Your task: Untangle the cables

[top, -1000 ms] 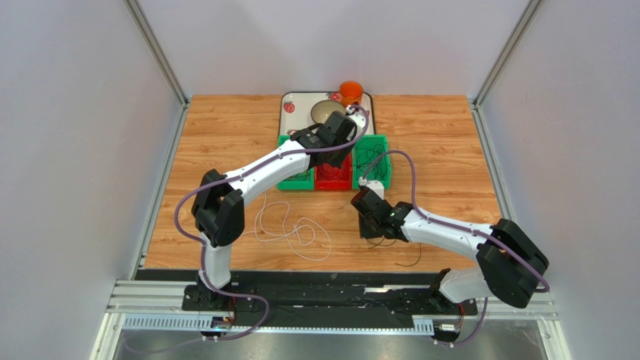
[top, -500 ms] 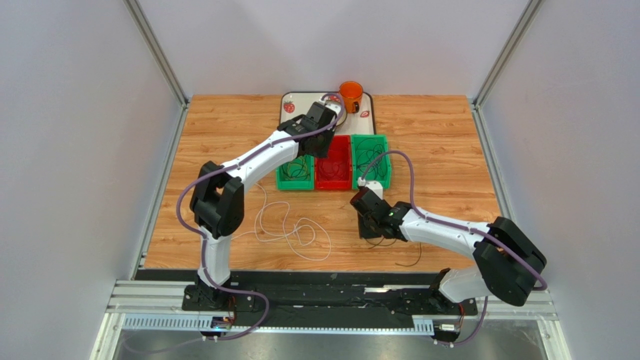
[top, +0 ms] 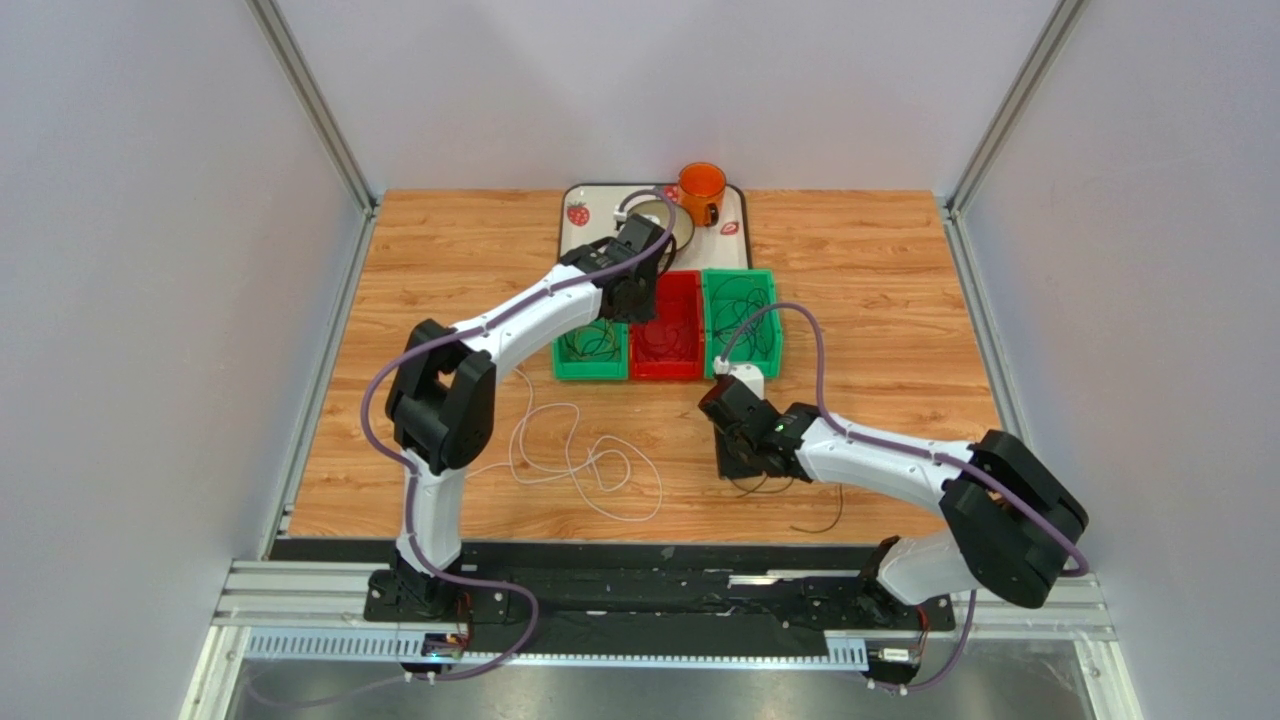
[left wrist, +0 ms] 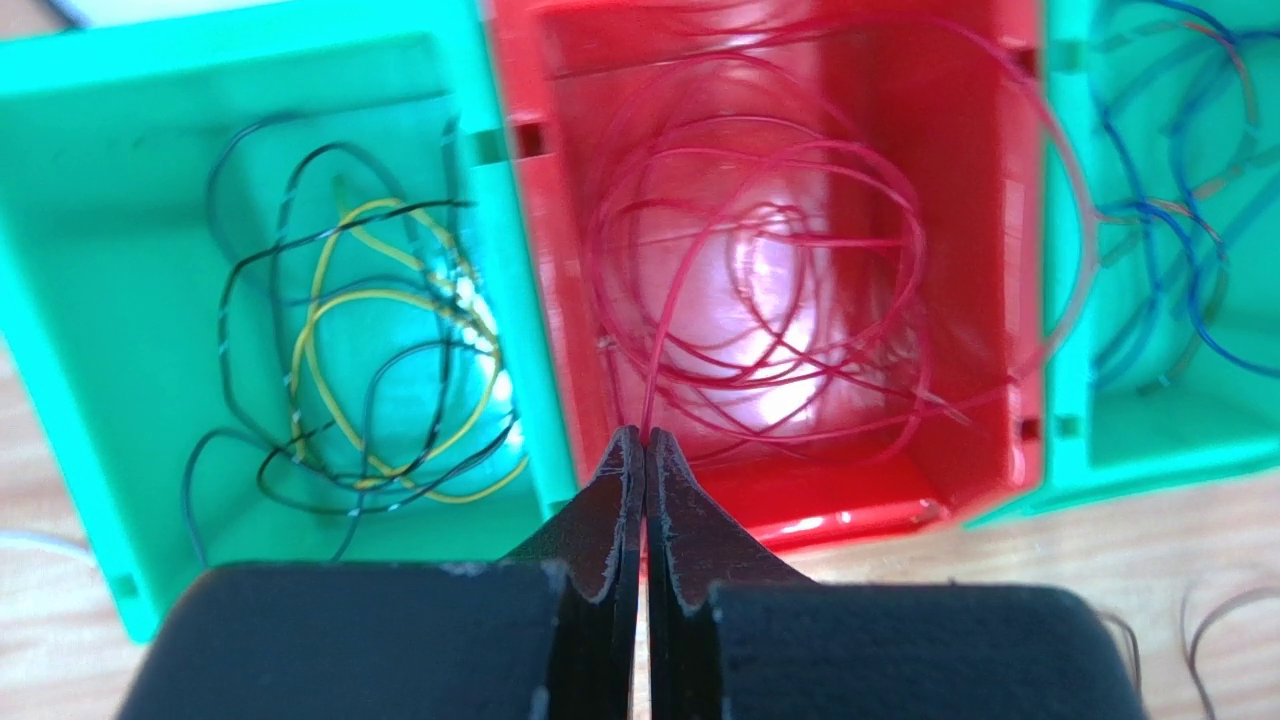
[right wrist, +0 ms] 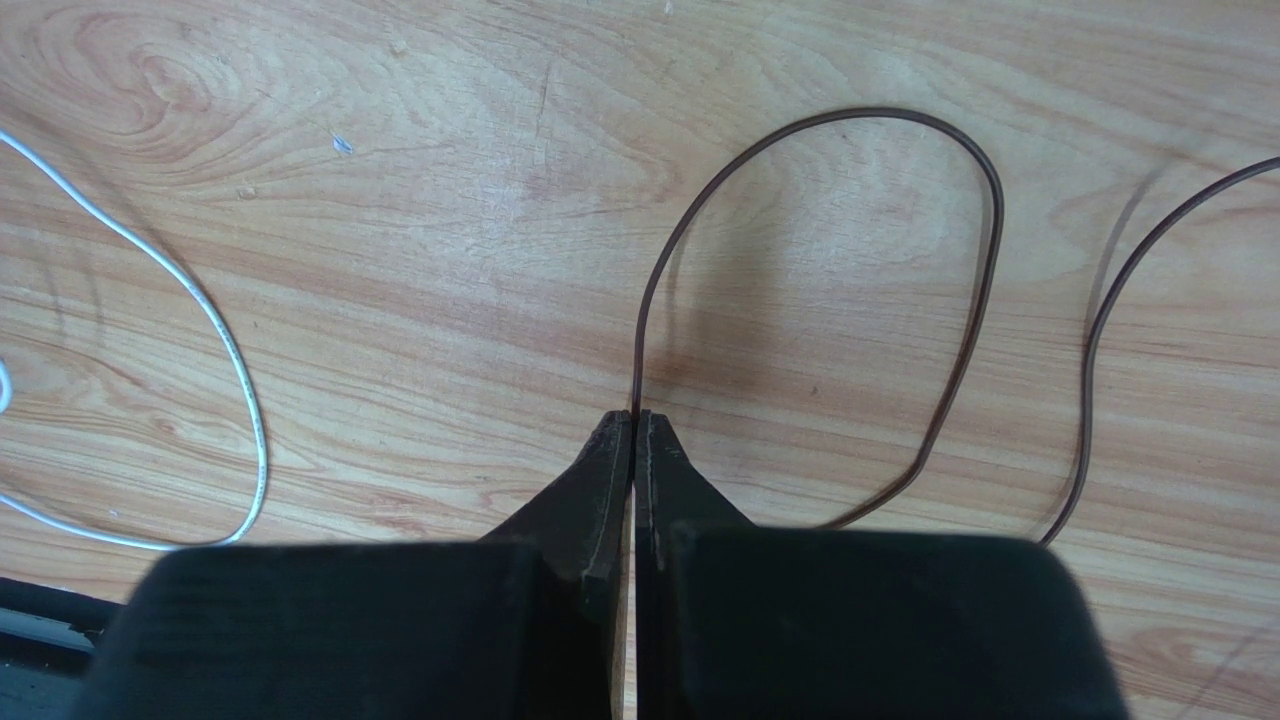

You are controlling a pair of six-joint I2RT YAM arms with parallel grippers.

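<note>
My left gripper (left wrist: 646,438) hangs over the near wall of the red bin (left wrist: 887,518), shut on a thin red cable (left wrist: 751,270) that runs from its tips into the coil of red loops inside. In the top view the left gripper (top: 642,297) is at the bins' back left. My right gripper (right wrist: 636,420) sits low over the wooden table, shut on a dark brown cable (right wrist: 984,270) that loops away from its tips. From above, the right gripper (top: 739,455) is near the table's middle, with the dark cable (top: 804,488) beside it. A white cable (top: 586,458) lies looped on the table to its left.
A green bin (left wrist: 90,300) left of the red one holds black and yellow cables (left wrist: 361,360). A second green bin (left wrist: 1157,435) on the right holds blue ones (left wrist: 1187,225). Behind the bins, a tray (top: 736,225) carries an orange mug (top: 700,188).
My left wrist has swung to the left and down, uncovering most of the red bin. The right arm has hardly moved.
</note>
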